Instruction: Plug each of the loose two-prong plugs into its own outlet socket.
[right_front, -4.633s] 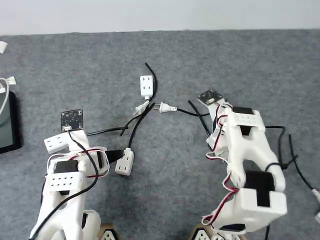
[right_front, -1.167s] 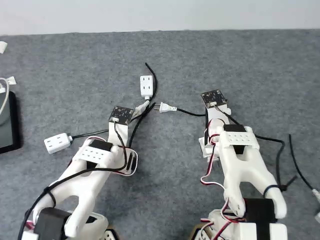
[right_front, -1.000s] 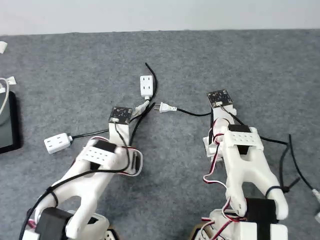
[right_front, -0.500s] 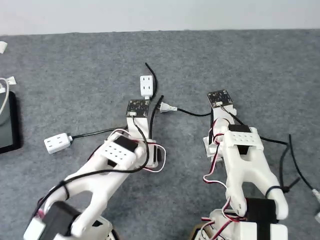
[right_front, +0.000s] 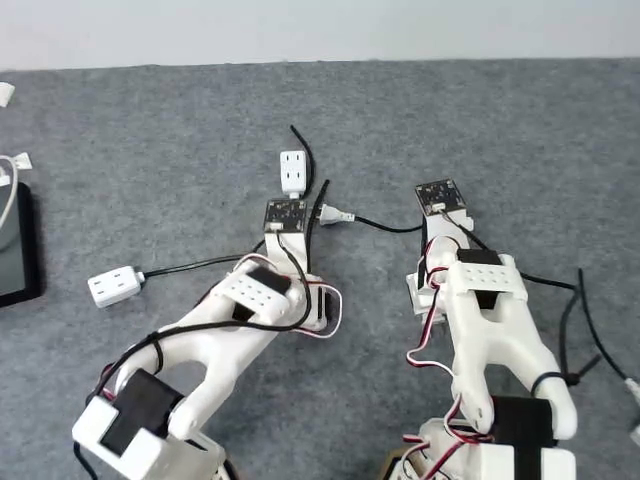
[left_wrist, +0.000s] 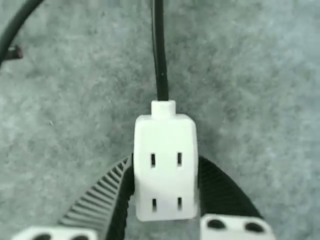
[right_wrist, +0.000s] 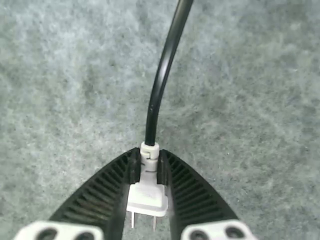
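Plug (right_wrist: 147, 197) sits pinched in the right gripper (right_wrist: 147, 157), its black cord trailing over the grey mat (right_front: 500, 130). Near the table's centre, the left gripper (left_wrist: 165, 167) clamps a white socket (left_wrist: 165, 145) by its sides. From the left wrist (right_front: 285, 213), a second socket (right_front: 292, 172) lies at 12 o'clock, a loose plug (right_front: 335, 213) at 3, and a third socket (right_front: 115, 286) at 8.

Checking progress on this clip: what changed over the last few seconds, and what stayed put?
The left arm swung from the near left to mid-table, the left gripper carrying its outlet socket toward the loose plug. The right arm edged slightly right, the right gripper shut on its two-prong plug. The far socket and the left-side socket stayed put.
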